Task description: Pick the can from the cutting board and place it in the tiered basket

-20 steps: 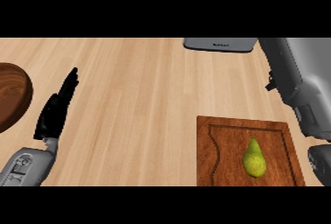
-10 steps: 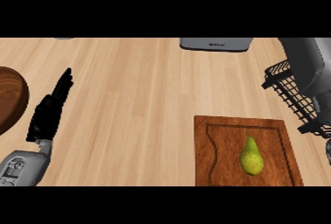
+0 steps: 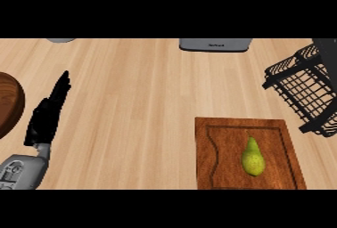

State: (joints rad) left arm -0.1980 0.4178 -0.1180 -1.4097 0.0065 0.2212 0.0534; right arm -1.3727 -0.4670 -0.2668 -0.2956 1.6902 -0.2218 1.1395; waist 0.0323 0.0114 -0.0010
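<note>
My right arm, which filled the right edge of my view a second ago and half-covered the wire frame, has gone but for a dark piece at the upper right edge, so I cannot say whether that hand is open, shut or carrying anything. With it mostly gone, the black tiered basket (image 3: 304,91) stands only partly covered at the far right, well apart from my left hand (image 3: 47,113) and across the whole counter (image 3: 138,89) from it. The left hand rests at the left edge, fingers straight and relaxed, holding nothing, and it has barely shifted. Far to the right of that hand and a little nearer to me lies the cutting board (image 3: 223,147), and the only thing on it is a green pear (image 3: 252,156), lying lengthwise with its stem away from me. I see no can on the board, on the counter or anywhere in view; I cannot make out whether it sits inside the basket, because the wire mesh is dark and the frame's right side is cut off. I judge the pick to be done and the placing either done or under way out of sight. Just left of the hand, a brown wooden bowl (image 3: 9,104) is cropped by the edge, and two grey objects (image 3: 215,44) are cut off at the top.
</note>
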